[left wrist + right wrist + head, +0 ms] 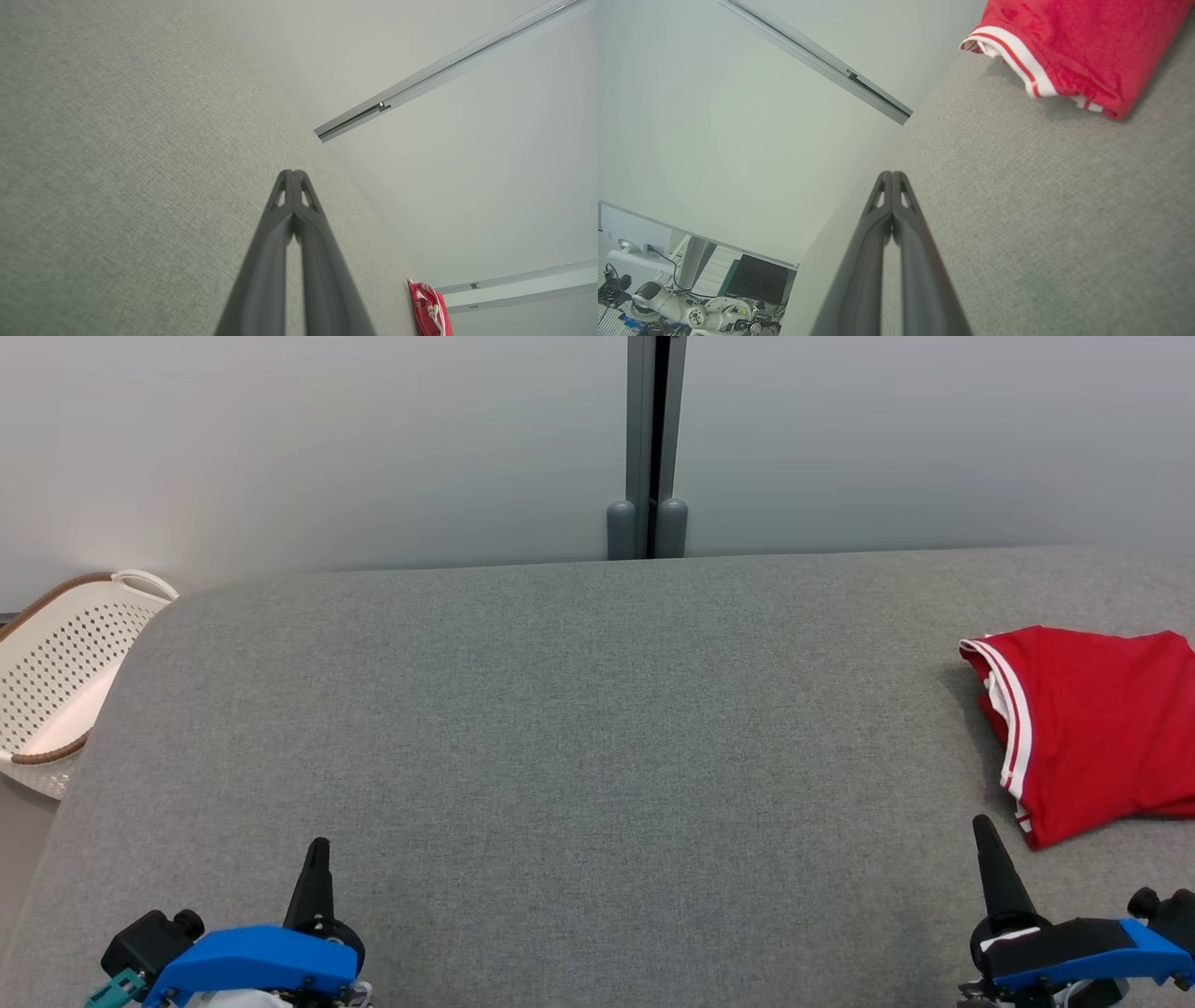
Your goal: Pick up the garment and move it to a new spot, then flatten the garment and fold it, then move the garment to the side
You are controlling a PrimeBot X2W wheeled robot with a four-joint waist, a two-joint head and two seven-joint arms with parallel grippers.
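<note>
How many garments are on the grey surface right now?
1: a red garment with white trim, folded, at the surface's right edge, running out of the head view; more could lie beyond it.

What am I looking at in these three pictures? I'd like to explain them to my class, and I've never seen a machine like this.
This is a wheeled robot with two arms. One picture comes from a camera on its head, looking down at a grey padded surface. The other two come from cameras on its wrists, each looking along that arm's two dark fingers. The left end effector and the right end effector are both shut and hold nothing. A folded red garment with white trim lies on the surface at the robot's right, just ahead of the right arm. A white perforated basket stands beside the surface on the left.
</note>
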